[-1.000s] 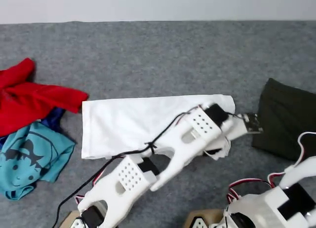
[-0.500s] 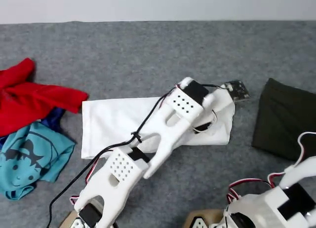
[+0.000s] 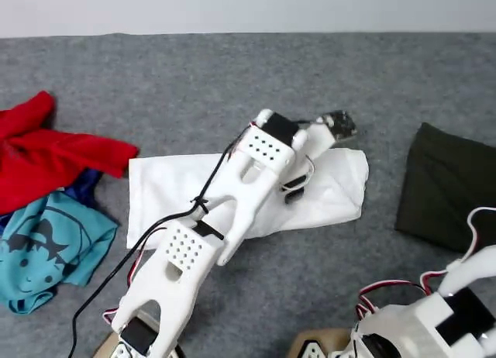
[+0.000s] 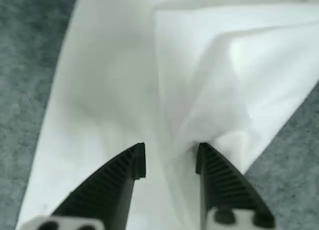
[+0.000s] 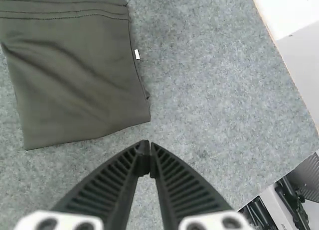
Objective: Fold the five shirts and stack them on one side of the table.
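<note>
Now the left claw [image 4: 169, 156] is part open over the white shirt [image 3: 170, 195], and creases in the cloth run into the gap between its jaws. Over the last second the left arm has swung away from the shirt's near right corner and in to the middle of its width, taking cloth with it. The rumpled corner that hung lowest a second ago is drawn up, so the right end looks shorter and neater. The shirt lies mid-counter [image 3: 232, 71] as a long strip, its left half flat and unmoved.

I read this as a fold under way, near edge toward far edge, with the cloth already laid down. The cloth has been set down and let go.

The right claw [image 5: 149, 155] is pressed together with nothing in it, poised above bare counter just beside the dark shirt [image 3: 446, 187]. That shirt lies folded at the right side, seemingly the start of the stack; neither has shifted.

At the left, the red shirt [image 3: 46, 160], the teal shirt [image 3: 46, 242] and a blue shirt [image 3: 84, 186] between them lie heaped and unfolded. By this count one shirt is done, one is in hand and three wait.
</note>
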Robot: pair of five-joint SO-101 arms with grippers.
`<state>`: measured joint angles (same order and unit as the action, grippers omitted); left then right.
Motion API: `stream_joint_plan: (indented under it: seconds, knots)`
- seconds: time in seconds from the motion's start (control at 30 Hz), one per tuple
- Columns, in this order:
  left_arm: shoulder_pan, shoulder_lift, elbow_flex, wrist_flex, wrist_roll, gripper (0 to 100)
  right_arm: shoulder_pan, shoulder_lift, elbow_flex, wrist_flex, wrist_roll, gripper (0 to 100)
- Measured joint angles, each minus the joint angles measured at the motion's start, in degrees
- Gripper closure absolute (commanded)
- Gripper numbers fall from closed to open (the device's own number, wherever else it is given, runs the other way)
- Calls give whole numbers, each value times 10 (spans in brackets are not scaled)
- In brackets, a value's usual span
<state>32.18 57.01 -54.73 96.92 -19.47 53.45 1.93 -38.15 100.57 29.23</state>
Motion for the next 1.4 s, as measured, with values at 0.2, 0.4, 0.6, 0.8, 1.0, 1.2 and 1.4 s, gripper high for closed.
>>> stream_joint_plan:
  seconds: [0.2, 0.4, 0.6, 0.8, 1.0, 1.2, 1.4]
  knots:
    - [0, 11, -31, 0, -3, 827, 0, 0, 0, 0, 0, 988]
    - [0, 11, -122, 4, -3, 827, 0, 0, 0, 0, 0, 988]
    - [0, 11, -149, 19, 4, 861, 13, 0, 0, 0, 12, 988]
    - [25, -77, -30, 20, 8, 870, 27, 0, 0, 1, 26, 988]
    - [50, -223, 175, 20, 8, 870, 32, 0, 0, 1, 26, 988]
    - [22, -287, 324, 9, 8, 870, 32, 0, 0, 1, 26, 988]
    - [3, -270, 382, -62, 9, 870, 24, 0, 0, 1, 26, 988]
